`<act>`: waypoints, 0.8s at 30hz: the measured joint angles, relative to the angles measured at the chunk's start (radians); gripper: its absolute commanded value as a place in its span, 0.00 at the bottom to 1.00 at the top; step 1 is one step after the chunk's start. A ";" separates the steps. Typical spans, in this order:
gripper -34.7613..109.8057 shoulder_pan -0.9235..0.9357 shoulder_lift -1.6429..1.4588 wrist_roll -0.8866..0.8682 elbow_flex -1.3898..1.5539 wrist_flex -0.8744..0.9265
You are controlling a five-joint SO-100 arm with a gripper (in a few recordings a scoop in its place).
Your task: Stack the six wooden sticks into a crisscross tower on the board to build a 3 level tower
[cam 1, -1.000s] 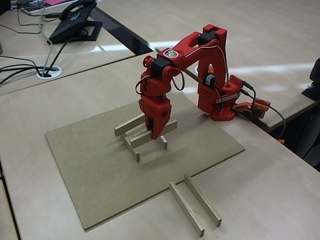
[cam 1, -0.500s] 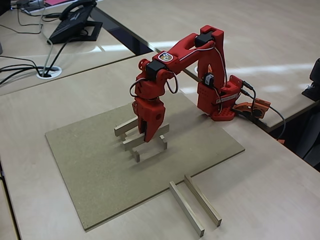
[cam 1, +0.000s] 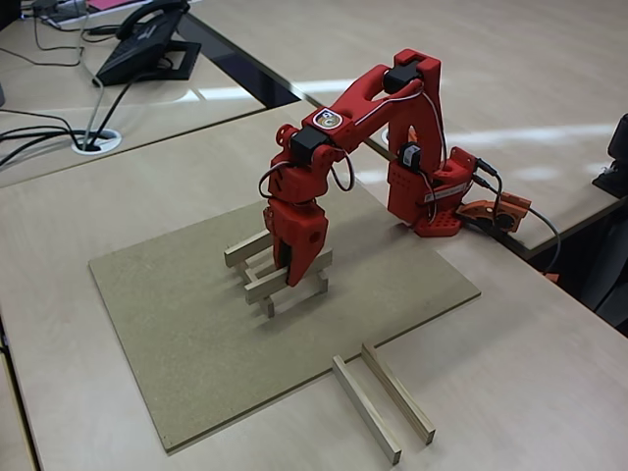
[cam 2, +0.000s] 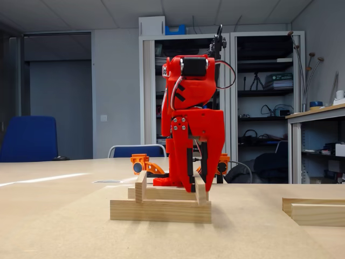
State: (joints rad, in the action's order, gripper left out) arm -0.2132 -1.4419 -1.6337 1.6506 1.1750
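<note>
Fixed views: gripper (cam 1: 291, 278) clamps stick (cam 1: 287, 274) atop tower (cam 2: 160, 203).

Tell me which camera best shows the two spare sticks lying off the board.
The raised, angled fixed view: both spare sticks lie in full on the desk just past the board edge, side by side. The low, table-level fixed view catches just their ends at its right edge.
</note>
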 measured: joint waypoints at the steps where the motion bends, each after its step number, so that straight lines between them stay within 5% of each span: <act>1: 0.29 0.000 0.002 0.000 0.005 0.000; 24: 0.37 -0.018 -0.002 0.100 0.043 -0.060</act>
State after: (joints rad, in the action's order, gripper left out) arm -0.2316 -1.4435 -1.5340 1.6935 1.1152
